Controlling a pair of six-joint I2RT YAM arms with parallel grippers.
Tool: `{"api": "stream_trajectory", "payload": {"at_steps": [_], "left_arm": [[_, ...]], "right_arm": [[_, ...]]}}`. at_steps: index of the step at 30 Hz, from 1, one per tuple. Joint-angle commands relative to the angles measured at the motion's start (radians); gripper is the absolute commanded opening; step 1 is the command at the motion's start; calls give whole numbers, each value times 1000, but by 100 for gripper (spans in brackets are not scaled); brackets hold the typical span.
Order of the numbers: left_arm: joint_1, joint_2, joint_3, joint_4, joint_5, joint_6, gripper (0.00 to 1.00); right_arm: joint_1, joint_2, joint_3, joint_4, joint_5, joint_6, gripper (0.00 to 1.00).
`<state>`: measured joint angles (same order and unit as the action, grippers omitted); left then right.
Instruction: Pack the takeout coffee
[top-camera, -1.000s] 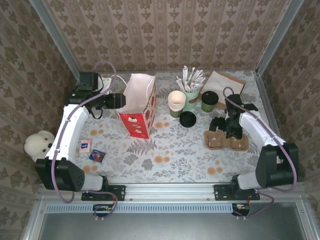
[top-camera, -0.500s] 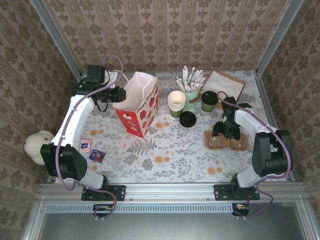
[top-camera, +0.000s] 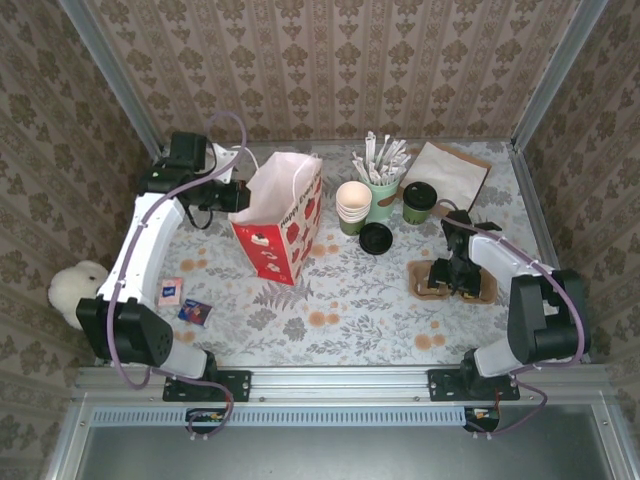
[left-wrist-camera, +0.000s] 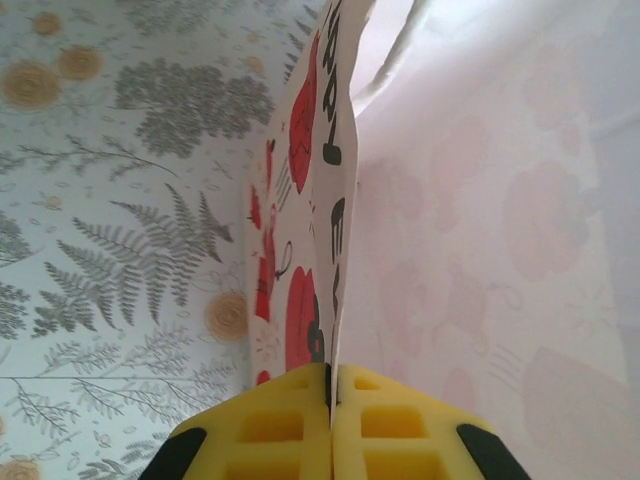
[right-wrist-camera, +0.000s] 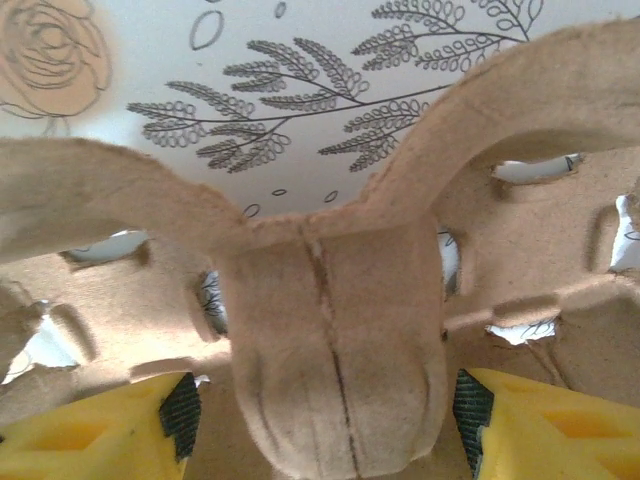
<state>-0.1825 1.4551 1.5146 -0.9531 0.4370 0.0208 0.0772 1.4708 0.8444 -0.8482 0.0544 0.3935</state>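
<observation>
Left gripper (left-wrist-camera: 330, 385) is clamping tight on the top edge of the gift bag (left-wrist-camera: 312, 240), yellow pads pressing flat with just the paper wall between them. The bag is showing red blobs and black letters, but they're running edge-on so I can't read them. Right gripper (right-wrist-camera: 327, 415) is sitting spread apart, straddling the middle hump of the one pulp cup carrier (right-wrist-camera: 330, 300), pads not quite touching it.

A stack of paper cups is standing on the table (top-camera: 340, 300) just right of the bag. It's sitting beside one green cup of paper-wrapped sticks (top-camera: 381, 180), one black disc (top-camera: 376, 238) and one black-lidded green cup (top-camera: 418, 203). Two small packets are lying near the left arm, a pinkish packet (top-camera: 171, 291) and a blue packet (top-camera: 196, 313), print too small to read.
</observation>
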Motion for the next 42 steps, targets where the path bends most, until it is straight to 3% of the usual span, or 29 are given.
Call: {"api": "stream_trajectory", "payload": {"at_steps": [1,4,7,11,16,28,32,39,42], "left_arm": [[11,-58,38,-130,121,121,0],[9,-85,37,-182,153,177,0],[3,-111,28,-217,262,241,0],[-53,-115,18,-251,346,308,0],[-163,-58,40,-273,282,350,0],[-256,81,125,-142,190,426,0],[-264,150,208,-196,200,464,9],[-268,240,295,-285,230,488,19],[-267,229,294,-275,219,481,34]], "right_arm": [[10,-34,-8,15,20,9,69],[12,-40,-7,17,23,8,69],[14,-41,-7,22,23,5,67],[19,-36,-8,30,23,3,65],[27,-39,-17,50,17,12,65],[119,-8,2,116,-31,5,61],[144,-16,3,143,-53,11,63],[151,-126,-67,260,27,114,73],[150,-141,-86,294,45,105,73]]}}
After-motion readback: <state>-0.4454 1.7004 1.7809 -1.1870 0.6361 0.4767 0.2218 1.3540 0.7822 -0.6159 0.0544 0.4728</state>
